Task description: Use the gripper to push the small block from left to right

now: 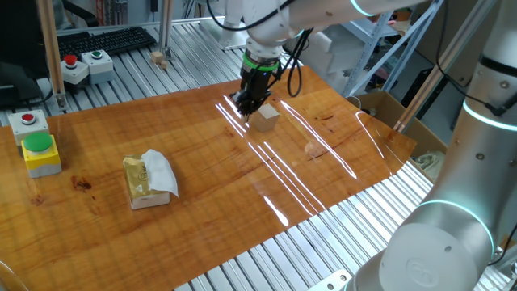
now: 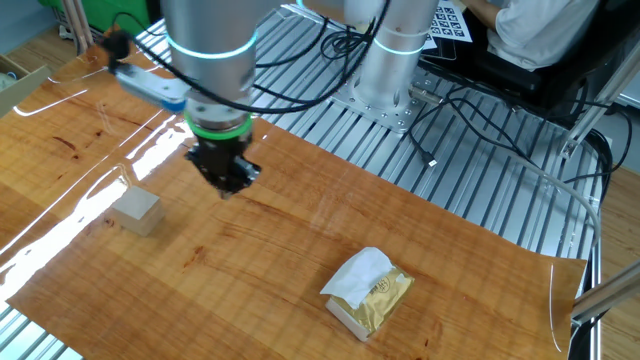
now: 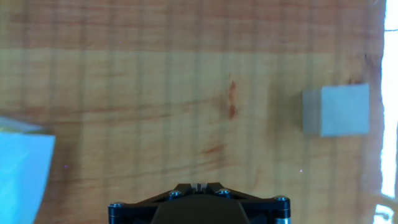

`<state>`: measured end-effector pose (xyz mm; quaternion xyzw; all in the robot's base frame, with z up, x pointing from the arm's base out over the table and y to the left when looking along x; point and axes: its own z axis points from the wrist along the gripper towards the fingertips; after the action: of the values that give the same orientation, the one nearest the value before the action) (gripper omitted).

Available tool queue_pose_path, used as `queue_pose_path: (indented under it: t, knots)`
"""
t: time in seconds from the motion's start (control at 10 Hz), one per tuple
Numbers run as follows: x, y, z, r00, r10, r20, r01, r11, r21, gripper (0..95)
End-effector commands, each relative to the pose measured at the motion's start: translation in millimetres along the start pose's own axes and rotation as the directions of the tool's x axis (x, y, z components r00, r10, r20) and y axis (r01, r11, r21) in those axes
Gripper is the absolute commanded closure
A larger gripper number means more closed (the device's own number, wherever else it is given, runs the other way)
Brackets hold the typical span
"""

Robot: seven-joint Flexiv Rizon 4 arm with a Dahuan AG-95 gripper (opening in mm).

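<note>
We see bright, even overhead light. Long white glare streaks cross the glossy table [image 1: 202, 178] in both fixed views. The hand view is softer, slightly blurred, washed out along its right edge, with faint vertical banding; the block [image 3: 336, 111] there casts almost no shadow.

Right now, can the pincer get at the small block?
Probably yes: the pincer hangs beside the small block, apart from it, with only bare tabletop between. The tissue box lies well off.

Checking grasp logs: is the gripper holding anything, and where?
Nothing is held. The gripper is shut and empty, apart from the small block.
</note>
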<state>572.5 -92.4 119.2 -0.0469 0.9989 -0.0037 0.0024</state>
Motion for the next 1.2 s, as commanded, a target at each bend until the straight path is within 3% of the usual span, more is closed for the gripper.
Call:
queue_pose_path:
  t: [0.1, 0.4, 0.5, 0.6, 0.7, 0.9, 1.2]
  knots:
    - [-10.4, -16.3, 1.7, 1.000, -0.025, -0.002, 0.025, 1.000, -0.002, 95.0]
    - [-24.9, -48.0, 3.8, 0.998, -0.067, 0.002, 0.067, 0.998, -0.004, 95.0]
    - [-26.4, -52.2, 4.3, 0.997, -0.071, 0.003, 0.071, 0.997, -0.005, 95.0]
    - [-30.3, -66.9, 8.5, 0.996, -0.090, 0.010, 0.090, 0.996, -0.006, 95.0]
    - [-27.4, -71.0, 18.0, 0.995, -0.091, 0.035, 0.091, 0.996, -0.002, 95.0]
    - [-21.7, -72.9, 35.6, 0.996, -0.085, 0.038, 0.086, 0.996, -0.008, 95.0]
    - [-21.4, -72.4, 37.7, 0.999, -0.045, -0.004, 0.045, 0.999, -0.014, 95.0]
